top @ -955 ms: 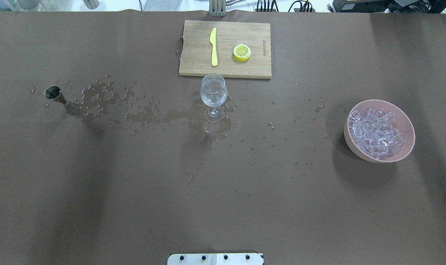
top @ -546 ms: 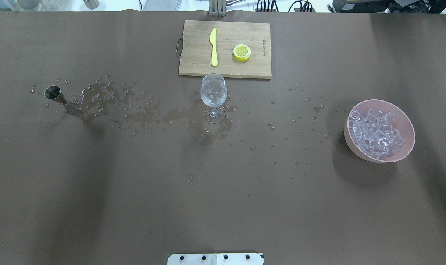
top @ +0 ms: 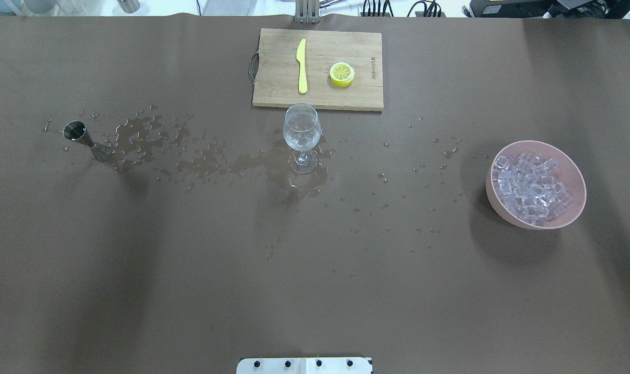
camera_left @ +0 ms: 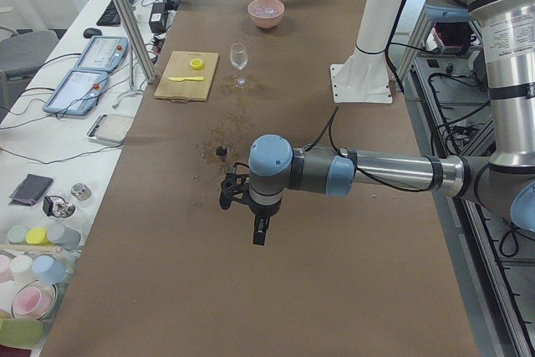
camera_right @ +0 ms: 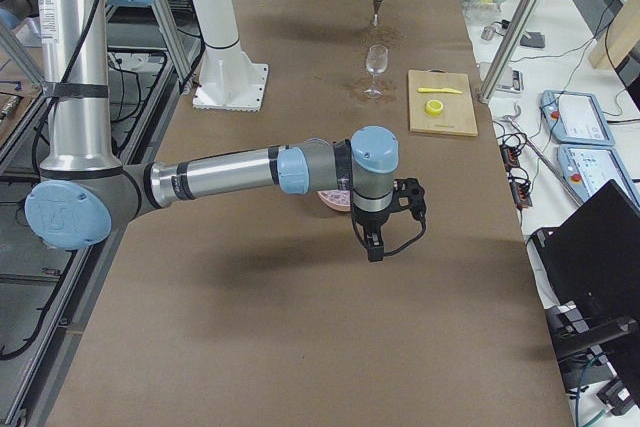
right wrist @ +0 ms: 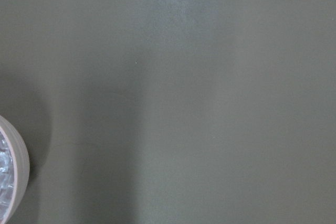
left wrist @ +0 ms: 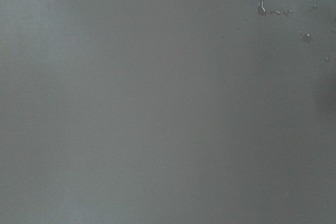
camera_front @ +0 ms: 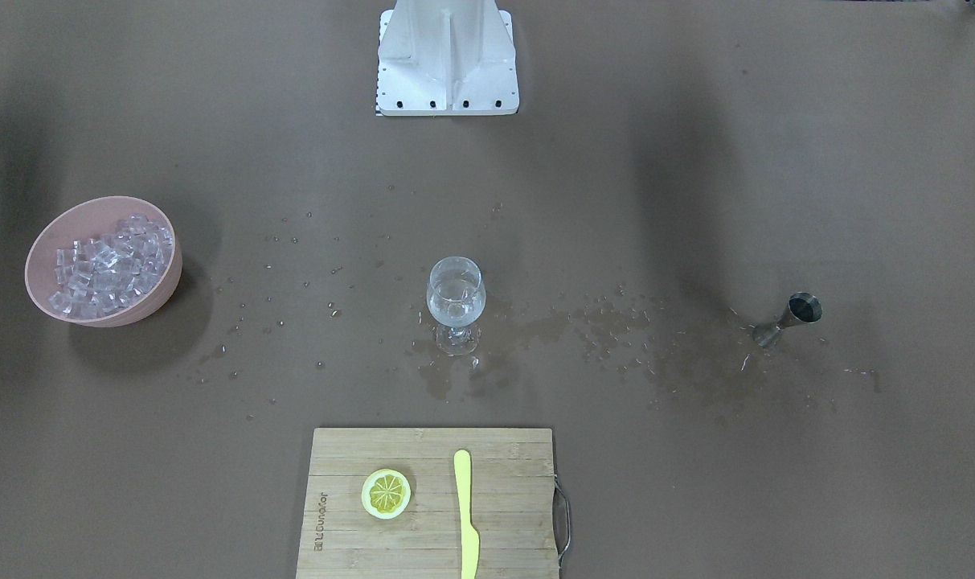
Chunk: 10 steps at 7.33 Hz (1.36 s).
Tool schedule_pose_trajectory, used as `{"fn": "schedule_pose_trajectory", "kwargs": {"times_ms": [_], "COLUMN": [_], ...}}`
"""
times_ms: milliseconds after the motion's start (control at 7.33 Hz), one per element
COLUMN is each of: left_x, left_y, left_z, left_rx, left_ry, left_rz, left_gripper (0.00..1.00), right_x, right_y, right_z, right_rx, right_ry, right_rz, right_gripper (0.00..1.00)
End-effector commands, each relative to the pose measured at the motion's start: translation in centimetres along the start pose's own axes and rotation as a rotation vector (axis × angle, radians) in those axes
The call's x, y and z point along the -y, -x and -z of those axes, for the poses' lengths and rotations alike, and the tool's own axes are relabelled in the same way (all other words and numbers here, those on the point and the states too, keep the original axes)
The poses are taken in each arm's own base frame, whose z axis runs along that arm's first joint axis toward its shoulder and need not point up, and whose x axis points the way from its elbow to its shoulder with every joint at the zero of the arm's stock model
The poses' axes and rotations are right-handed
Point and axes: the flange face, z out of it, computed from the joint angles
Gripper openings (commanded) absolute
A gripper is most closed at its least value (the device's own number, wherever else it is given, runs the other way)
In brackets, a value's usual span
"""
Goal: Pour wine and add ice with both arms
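A stemmed glass (top: pixel 302 136) (camera_front: pixel 456 304) stands mid-table with a little clear wine (top: pixel 300 140) in it. The ice (top: pixel 531 188) (camera_front: pixel 108 264) is heaped in a pink bowl (top: pixel 574 210) (camera_front: pixel 41 249) toward the robot's right. A steel jigger (top: pixel 85 139) (camera_front: pixel 786 318) stands toward the robot's left. Both arms show only in the side views. The left gripper (camera_left: pixel 259 232) hangs over bare table nearer than the jigger. The right gripper (camera_right: pixel 372 242) hangs just nearer than the bowl (camera_right: pixel 328 200). I cannot tell whether either is open or shut.
A wooden cutting board (top: pixel 273 93) with a yellow knife (top: pixel 302 65) and a lemon slice (top: pixel 342 74) lies just beyond the glass. Spilled liquid (top: pixel 153 140) and droplets spread between jigger and glass. The white pedestal (camera_front: pixel 447 56) stands at the robot's edge.
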Motion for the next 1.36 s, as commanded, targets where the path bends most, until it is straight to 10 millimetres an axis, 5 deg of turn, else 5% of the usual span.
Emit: {"fn": "schedule_pose_trajectory", "kwargs": {"times_ms": [0,409,819,955,1228], "left_x": [1.6,2.9,8.1,8.8,8.6], "left_y": [-0.6,-1.8,-4.1,-5.2,-7.2], "left_z": [0.7,2.0,4.3,5.4,6.4], "left_rx": [0.001,0.013,-0.002,-0.030,-0.063], "left_ry": [-0.046,-0.214,-0.302,-0.328,-0.433], "left_rz": [-0.041,-0.195,-0.239,-0.117,-0.168], "left_gripper": [0.98,0.98,0.98,0.98,0.98], "right_x": [-0.3,-0.3,-0.4,-0.3,-0.4], "right_y": [-0.3,-0.8,-0.8,-0.8,-0.8], "right_z": [-0.4,-1.0,-1.0,-1.0,-1.0], "right_rx": [0.000,0.002,0.004,0.004,0.003], "right_ry": [0.009,0.021,0.022,0.021,0.021], "right_rz": [-0.005,-0.015,-0.018,-0.015,-0.019], "right_gripper": [1.00,1.00,1.00,1.00,1.00]}}
